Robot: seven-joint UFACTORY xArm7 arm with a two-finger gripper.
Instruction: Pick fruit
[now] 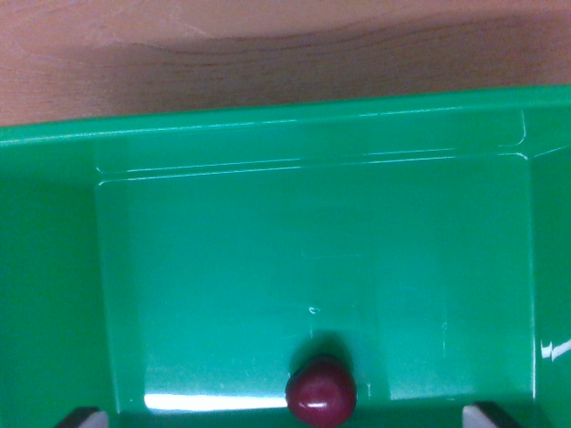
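Tabletop (178, 53) of pale wood fills the top of my wrist view, and below it I see a green bin (294, 116) taking up almost everything else. On the bin's floor, near the bottom edge and slightly right of centre, a small dark red fruit (321, 392) sits by itself. My fingers (489, 415) peek in at both lower corners, spread wide apart, holding nothing, the fruit well below them.

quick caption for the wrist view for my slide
Small dark red round fruit on the floor of a green plastic bin, open pincer well above it.
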